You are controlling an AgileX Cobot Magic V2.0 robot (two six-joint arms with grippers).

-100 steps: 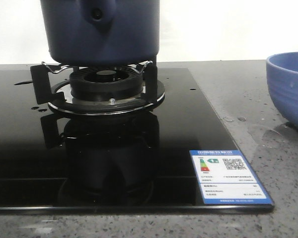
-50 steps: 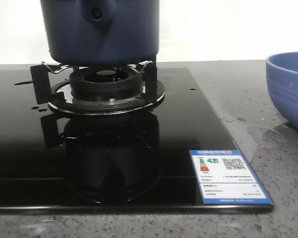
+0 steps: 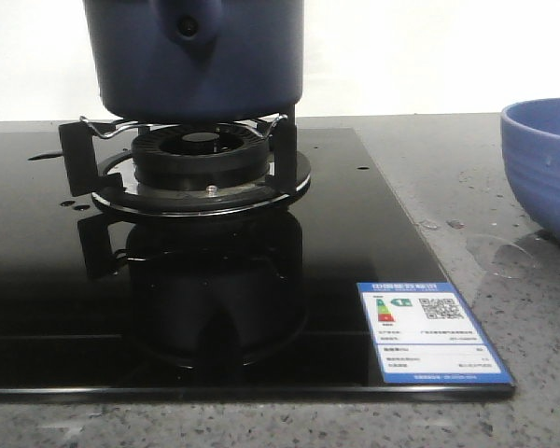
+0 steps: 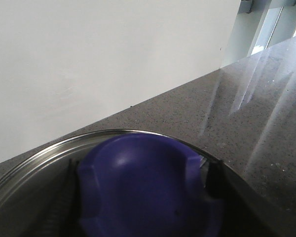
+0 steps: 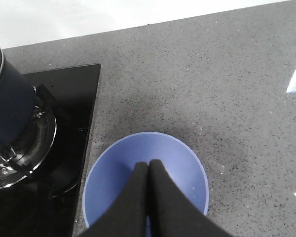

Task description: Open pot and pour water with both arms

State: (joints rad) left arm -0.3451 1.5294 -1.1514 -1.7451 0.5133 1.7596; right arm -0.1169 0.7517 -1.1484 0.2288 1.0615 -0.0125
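The dark navy pot (image 3: 196,65) stands on the burner's pan supports at the back left, its stub handle facing me; it also shows in the right wrist view (image 5: 7,108). In the left wrist view, the pot's steel lid (image 4: 34,158) carries a round blue knob (image 4: 143,163). My left gripper (image 4: 140,195) has a dark finger against each side of the knob and is closed on it. My right gripper (image 5: 148,165) is shut and empty, hovering over the lighter blue bowl (image 5: 177,163). Neither gripper shows in the front view.
The burner (image 3: 201,159) sits on a black glass hob (image 3: 355,215) with a blue energy label (image 3: 434,331) at its front right corner. The blue bowl (image 3: 546,168) stands on the grey speckled counter right of the hob, with water drops (image 3: 495,252) beside it.
The pot has shifted slightly to the right on the burner. The bowl has not moved.
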